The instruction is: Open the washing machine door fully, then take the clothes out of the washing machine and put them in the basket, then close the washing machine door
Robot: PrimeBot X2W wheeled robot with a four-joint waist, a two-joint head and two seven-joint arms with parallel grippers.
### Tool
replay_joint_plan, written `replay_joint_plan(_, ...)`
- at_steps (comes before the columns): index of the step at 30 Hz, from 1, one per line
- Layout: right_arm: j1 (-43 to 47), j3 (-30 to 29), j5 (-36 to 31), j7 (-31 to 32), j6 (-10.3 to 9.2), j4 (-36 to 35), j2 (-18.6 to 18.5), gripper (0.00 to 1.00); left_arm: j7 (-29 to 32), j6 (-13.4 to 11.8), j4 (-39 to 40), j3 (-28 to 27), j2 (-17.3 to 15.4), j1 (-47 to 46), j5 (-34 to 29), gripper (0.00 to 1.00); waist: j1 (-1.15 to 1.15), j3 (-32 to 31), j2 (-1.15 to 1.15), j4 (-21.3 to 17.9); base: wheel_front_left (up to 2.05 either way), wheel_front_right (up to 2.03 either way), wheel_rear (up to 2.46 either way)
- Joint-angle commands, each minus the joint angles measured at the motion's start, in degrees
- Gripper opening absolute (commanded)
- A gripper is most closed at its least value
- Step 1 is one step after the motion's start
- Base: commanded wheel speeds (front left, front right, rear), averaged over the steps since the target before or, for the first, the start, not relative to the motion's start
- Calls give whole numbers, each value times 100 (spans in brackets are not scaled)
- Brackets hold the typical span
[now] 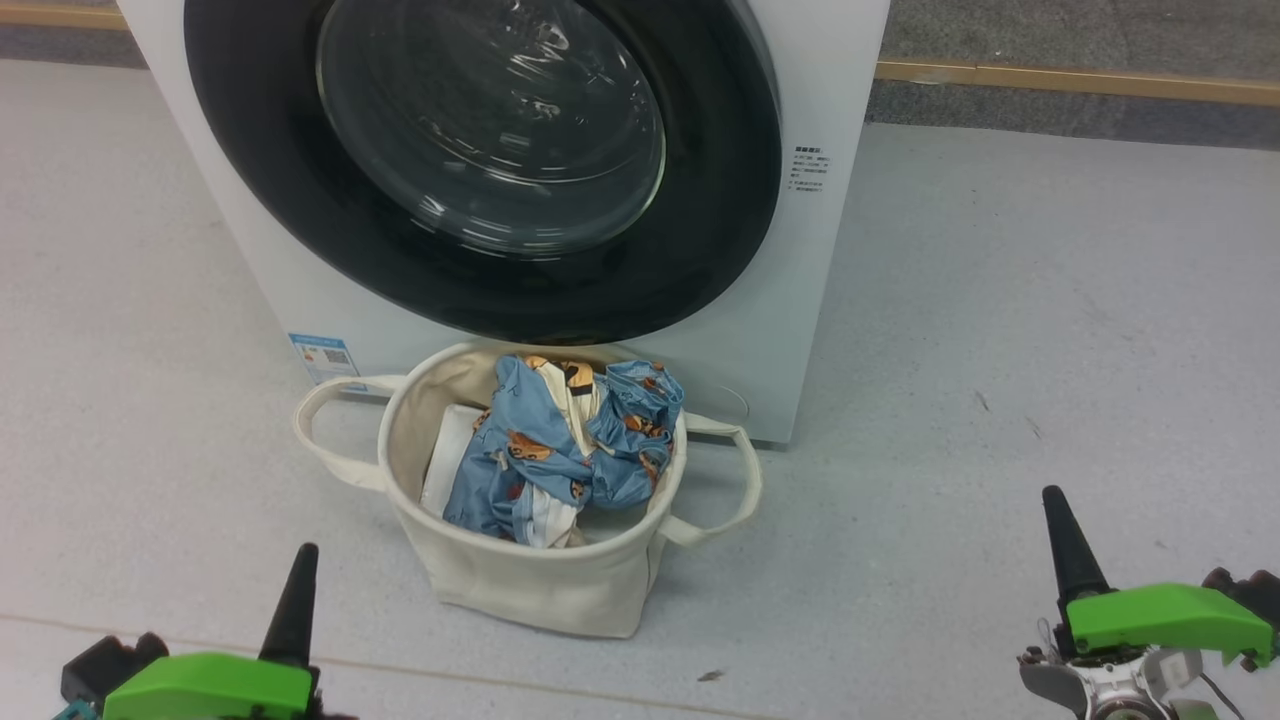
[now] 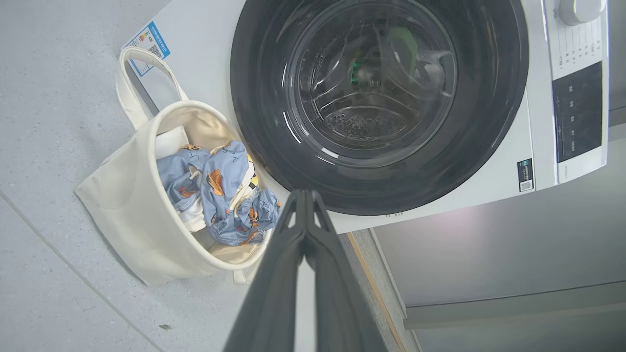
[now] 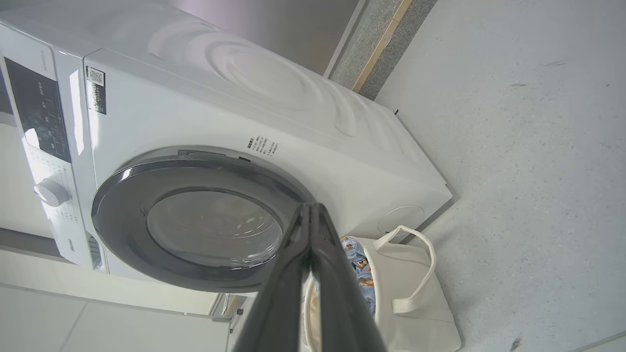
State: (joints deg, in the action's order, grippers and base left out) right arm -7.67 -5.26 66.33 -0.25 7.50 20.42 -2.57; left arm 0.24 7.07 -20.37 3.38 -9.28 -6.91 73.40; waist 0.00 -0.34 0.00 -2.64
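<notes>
We logged: washing machine door (image 1: 490,130) shut; clothes (image 1: 560,445) in basket (image 1: 530,595); left pincer (image 1: 298,585) and right pincer (image 1: 1063,535) both clenched, empty.

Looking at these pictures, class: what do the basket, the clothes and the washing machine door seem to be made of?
The basket: apparently cream canvas, matt, its wall sagging and creased. The clothes: soft printed fabric, crumpled in folds. The washing machine door: clear centre, glass or plastic, catching reflections; glossy black rim, probably plastic.
</notes>
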Motion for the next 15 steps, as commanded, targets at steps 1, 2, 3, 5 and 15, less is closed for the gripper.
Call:
replay_joint_plan(1,-92,52,174,51,0,-250,-32,0,43,29,256,-232,-24,-170,127,0,0,2,0,10,0,0,0)
replay_joint_plan(2,-86,47,238,67,0,-260,-32,0,59,29,266,-253,-7,-164,173,0,0,3,0,16,0,0,0)
replay_joint_plan(3,-80,42,302,84,0,-271,-32,0,74,30,276,-273,11,-157,220,0,0,5,0,23,0,0,0)
replay_joint_plan(5,-67,33,430,117,0,-291,-32,0,105,30,295,-313,46,-144,313,0,0,7,0,37,0,0,0)
replay_joint_plan(15,-3,-14,1071,282,-1,-395,-32,0,261,34,395,-515,223,-80,777,0,0,21,0,104,0,0,0)
